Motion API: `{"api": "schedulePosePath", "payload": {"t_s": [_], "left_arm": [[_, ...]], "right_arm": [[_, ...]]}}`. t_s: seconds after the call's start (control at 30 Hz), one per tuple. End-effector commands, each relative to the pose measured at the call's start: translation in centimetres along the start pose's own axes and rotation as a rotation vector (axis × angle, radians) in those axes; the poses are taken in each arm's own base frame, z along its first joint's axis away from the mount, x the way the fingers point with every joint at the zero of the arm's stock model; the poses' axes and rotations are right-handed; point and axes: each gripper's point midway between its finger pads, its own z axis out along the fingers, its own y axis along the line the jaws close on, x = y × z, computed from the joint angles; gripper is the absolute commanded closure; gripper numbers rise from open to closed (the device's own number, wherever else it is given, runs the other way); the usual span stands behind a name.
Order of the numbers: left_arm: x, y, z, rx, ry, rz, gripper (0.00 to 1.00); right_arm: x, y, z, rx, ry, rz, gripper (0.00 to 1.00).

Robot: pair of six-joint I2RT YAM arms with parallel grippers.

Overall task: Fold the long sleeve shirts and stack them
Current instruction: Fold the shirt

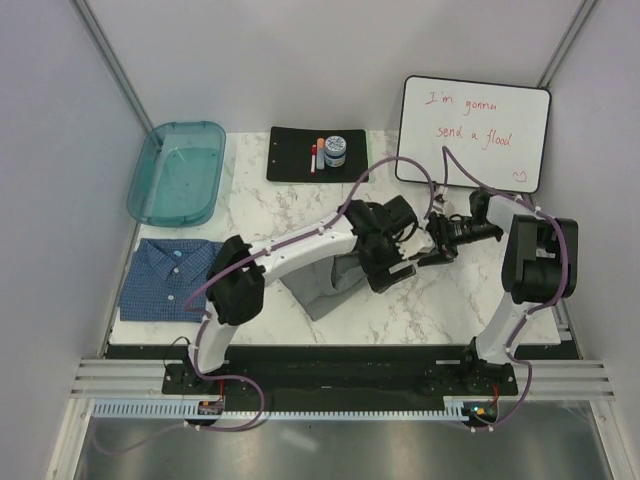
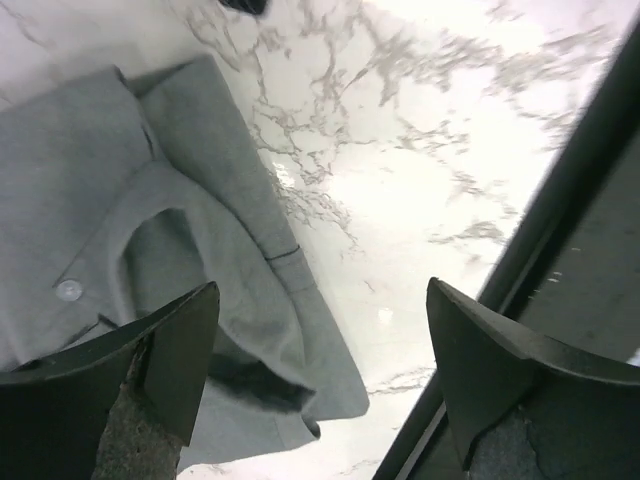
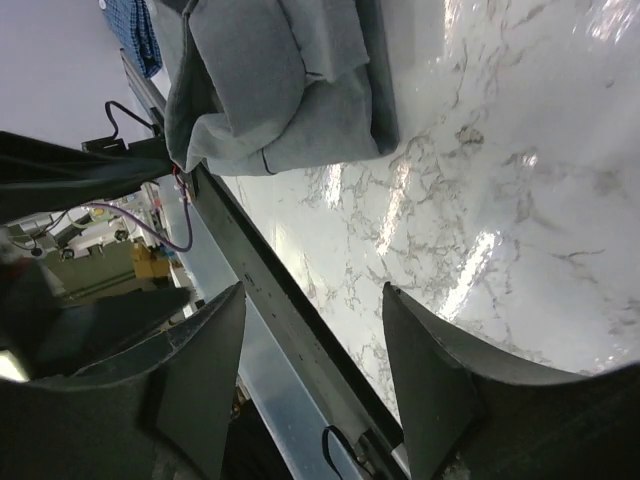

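Observation:
The grey long sleeve shirt [image 1: 322, 290] lies partly folded and bunched at the table's middle, under my left arm. It also shows in the left wrist view as the grey shirt [image 2: 150, 230], collar and a button visible. My left gripper [image 2: 322, 290] hovers open over its right edge, with nothing between the fingers; from above, the left gripper [image 1: 392, 268] is just right of the cloth. The blue checked shirt [image 1: 170, 278] lies folded at the table's left edge. My right gripper [image 3: 315, 292] stands open and empty over bare marble to the right of the grey shirt [image 3: 270, 90].
A teal plastic tray [image 1: 177, 172] sits at the back left. A black mat [image 1: 290, 160] with small containers lies at the back centre. A whiteboard [image 1: 475, 132] leans at the back right. The table's front rail [image 3: 290, 300] runs well clear of the right gripper.

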Motion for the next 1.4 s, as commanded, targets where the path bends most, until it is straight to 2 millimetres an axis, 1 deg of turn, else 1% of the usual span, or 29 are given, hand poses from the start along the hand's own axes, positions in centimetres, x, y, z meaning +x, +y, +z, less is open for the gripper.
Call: {"api": "schedulePosePath", "payload": {"t_s": [0.0, 0.07, 0.1, 0.13, 0.2, 0.27, 0.3, 0.37, 0.5, 0.6, 0.63, 0.7, 0.73, 0.77, 0.8, 0.83, 0.9, 0.93, 0.97, 1.0, 1.03, 1.1, 1.13, 1.2, 1.23, 1.27, 1.3, 1.33, 1.37], "left_arm": [[-2.6, 0.7, -10.0, 0.094, -0.257, -0.072, 0.13], [-0.2, 3.8, -10.0, 0.091, -0.266, -0.121, 0.15], [1.9, 4.8, -9.0, 0.090, -0.231, -0.137, 0.18], [3.5, 7.2, -9.4, 0.068, -0.236, -0.190, 0.19], [6.1, 8.1, -8.2, 0.129, -0.213, -0.223, 0.24], [8.1, 10.2, -7.4, 0.113, -0.217, -0.249, 0.29], [9.6, 10.1, -6.3, 0.117, -0.186, -0.255, 0.31], [10.6, 10.5, -5.4, 0.095, -0.183, -0.223, 0.34], [14.0, 9.0, -2.1, 0.131, -0.108, -0.261, 0.41], [14.9, 6.9, -0.5, 0.219, -0.100, -0.317, 0.51], [14.5, 5.5, -0.2, 0.273, -0.113, -0.325, 0.53], [13.7, 3.4, 0.5, 0.333, -0.111, -0.352, 0.57], [12.1, 1.2, 0.8, 0.387, -0.136, -0.313, 0.57], [11.0, -0.3, 0.9, 0.425, -0.146, -0.326, 0.57], [9.6, -1.7, 0.8, 0.456, -0.163, -0.300, 0.57], [8.0, -4.5, 0.9, 0.506, -0.171, -0.236, 0.57], [5.4, -6.4, -0.4, 0.559, -0.209, -0.198, 0.53], [4.4, -7.0, -1.8, 0.592, -0.249, -0.191, 0.52], [3.3, -6.7, -3.1, 0.603, -0.299, -0.206, 0.51], [2.5, -6.0, -4.6, 0.606, -0.353, -0.212, 0.50], [1.9, -3.6, -6.9, 0.565, -0.436, -0.240, 0.48], [1.4, 0.4, -9.0, 0.472, -0.517, -0.290, 0.46], [2.5, 5.1, -9.4, 0.342, -0.539, -0.370, 0.45], [4.1, 9.7, -9.9, 0.225, -0.534, -0.375, 0.45], [6.0, 13.1, -9.5, 0.116, -0.499, -0.412, 0.45], [7.2, 14.9, -8.2, 0.066, -0.456, -0.370, 0.47], [8.0, 16.0, -7.7, 0.032, -0.417, -0.363, 0.48], [9.1, 17.4, -7.1, -0.018, -0.383, -0.366, 0.49], [10.0, 17.9, -5.6, -0.019, -0.347, -0.338, 0.53]], "right_arm": [[1.3, 0.5, 0.6, -0.006, -0.006, 0.021, 0.36], [1.9, 0.2, 1.9, 0.003, 0.025, 0.026, 0.36], [1.9, 0.3, 2.4, 0.001, 0.031, 0.023, 0.36], [1.7, 0.3, 2.9, 0.003, 0.033, 0.025, 0.36], [0.8, 0.3, 4.6, 0.016, 0.022, 0.028, 0.37], [-0.3, 0.0, 6.6, 0.044, 0.016, -0.009, 0.38], [-0.8, -0.1, 7.1, 0.055, 0.015, 0.015, 0.39], [-2.1, -0.8, 8.2, 0.080, 0.011, 0.003, 0.46], [-4.7, -2.1, 9.5, 0.135, -0.031, -0.008, 0.63], [-7.1, -2.5, 10.7, 0.156, -0.051, -0.034, 0.76], [-7.6, -2.8, 11.5, 0.161, -0.047, -0.032, 0.83], [-10.4, -1.7, 11.9, 0.150, -0.087, -0.082, 0.86], [-10.8, -1.4, 13.0, 0.150, -0.080, -0.105, 0.87], [-12.7, 0.1, 13.2, 0.137, -0.103, -0.160, 0.88], [-13.4, 0.9, 13.6, 0.129, -0.109, -0.193, 0.88], [-13.7, 2.3, 14.1, 0.108, -0.104, -0.236, 0.85], [-15.4, 4.5, 13.3, 0.076, -0.132, -0.314, 0.80], [-15.4, 5.0, 12.0, 0.091, -0.127, -0.323, 0.73], [-16.6, 5.9, 10.5, 0.114, -0.153, -0.372, 0.69], [-16.9, 5.9, 9.3, 0.141, -0.152, -0.451, 0.66], [-16.5, 6.1, 7.0, 0.177, -0.148, -0.447, 0.60], [-15.9, 6.1, 4.9, 0.217, -0.142, -0.483, 0.57], [-13.9, 6.3, 3.8, 0.226, -0.119, -0.459, 0.56], [-11.3, 6.5, 3.7, 0.202, -0.086, -0.441, 0.57], [-8.7, 6.3, 4.1, 0.183, -0.053, -0.400, 0.58], [-7.3, 6.3, 4.6, 0.159, -0.031, -0.375, 0.59], [-5.8, 6.6, 5.1, 0.117, -0.003, -0.353, 0.60], [-3.1, 6.2, 6.1, 0.088, 0.056, -0.308, 0.62], [-1.8, 6.0, 6.6, 0.062, 0.084, -0.287, 0.63]]}}
